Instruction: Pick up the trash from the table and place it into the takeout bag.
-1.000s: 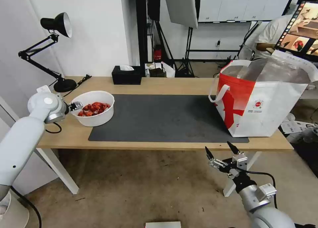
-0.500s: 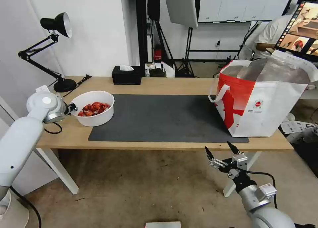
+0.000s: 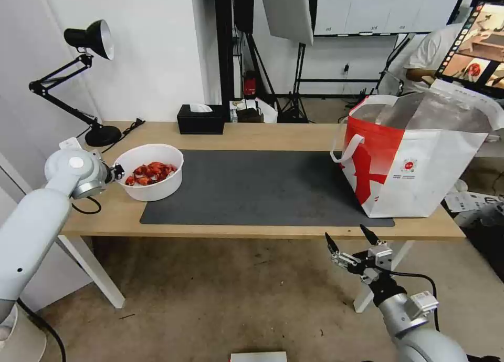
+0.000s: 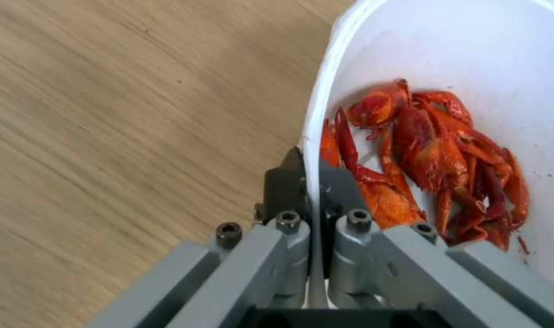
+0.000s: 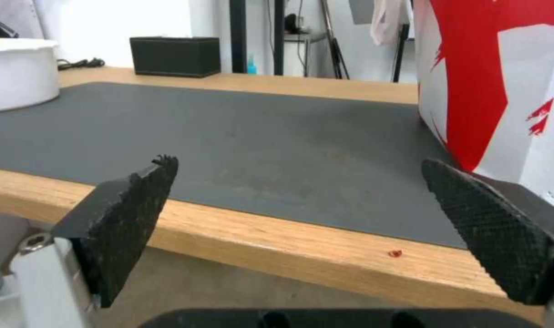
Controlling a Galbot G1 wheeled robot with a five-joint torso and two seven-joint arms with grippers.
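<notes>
The round white plastic bowl of red crayfish shells [image 3: 149,172] is sitting at the left end of the long light-wood table [image 3: 273,134], half on bare wood and half over the left edge of the large dark grey mat [image 3: 257,186]. The left gripper [image 4: 311,182] is pinching the bowl's rim on the side away from the mat: in the left wrist view one dark finger [image 4: 284,180] is lying outside the wall and the other inside, beside the shells, with the rim clamped between them.

Compared with a second ago, the bowl is lying slightly further right in the head view, and over that second the gripper tip went from showing beside the rim to being tucked tight against it (lamp, mat and bag are holding their places, so the camera has not moved). Judgement: the grasp is now made and the bowl is starting to move with the arm; a lift is not confirmed, since contact with the table cannot be told.

The large white-and-red boxy takeout bag [image 3: 415,157] with silver foil lining is standing open at the far right end of the mat, well apart from the bowl. The right gripper [image 3: 349,239] is held level in front of the table's front edge near the bag, fingers spread wide, idle. A black rectangular tissue box [image 3: 200,119] is resting at the back edge.
</notes>
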